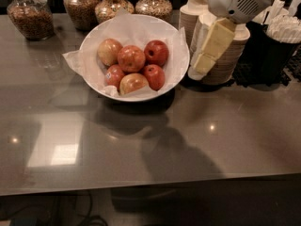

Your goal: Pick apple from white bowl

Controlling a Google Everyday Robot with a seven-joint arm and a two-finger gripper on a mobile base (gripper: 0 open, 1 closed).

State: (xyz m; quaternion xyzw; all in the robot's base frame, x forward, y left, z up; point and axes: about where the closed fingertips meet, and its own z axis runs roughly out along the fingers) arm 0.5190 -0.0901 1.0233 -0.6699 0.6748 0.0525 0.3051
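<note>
The white bowl (177, 77) with a crumpled paper liner stands on the grey counter at upper centre and holds several apples. The orange-red mottled apple (131, 58) lies in the middle of the pile. A darker red apple (156, 52) lies to its right and a yellow-pink one (108, 51) to its left. My gripper (203, 64) hangs from the white arm at the top right. It points down and left, just outside the bowl's right rim and above it, in front of the stacked bowls. It holds nothing that I can see.
Two stacks of beige disposable bowls (226, 66) stand right of the white bowl, behind the gripper. Several jars of grain (33, 17) line the back edge. A black holder with white utensils (281, 36) stands at far right. The counter's front edge (150, 185) runs along the bottom.
</note>
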